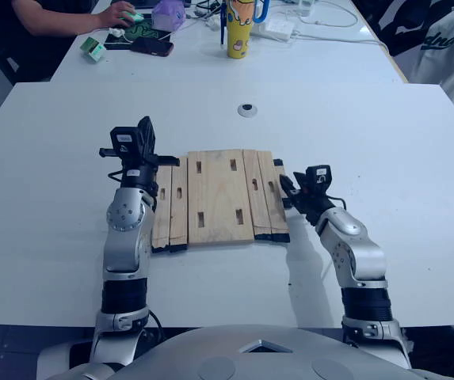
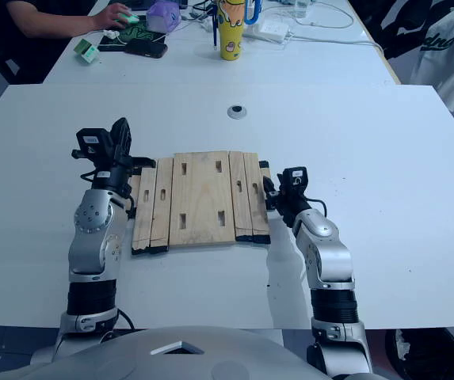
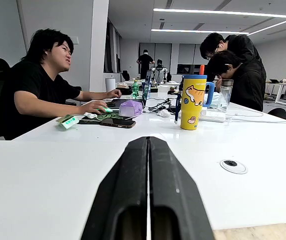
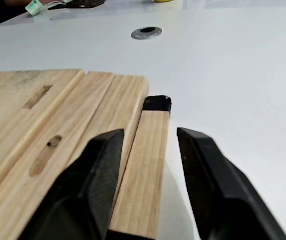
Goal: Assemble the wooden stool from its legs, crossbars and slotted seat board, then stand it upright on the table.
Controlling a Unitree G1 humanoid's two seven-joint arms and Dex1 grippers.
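While every wooden part lies flat on the white worktop (image 1: 385, 158), the slotted seat board (image 1: 220, 195) sits in the middle with narrower slats (image 1: 169, 204) packed against both its long sides, seemingly laid out for easy picking. Right of the seat board, the right hand (image 4: 150, 135) is partly open astride the outermost black-tipped bar (image 1: 280, 222), probably lining up a grip. Its wrist camera reveals clear gaps beside the wood, unreadable from the head views. Left of the seat board, the left hand (image 3: 148, 150) is pressed closed, empty.
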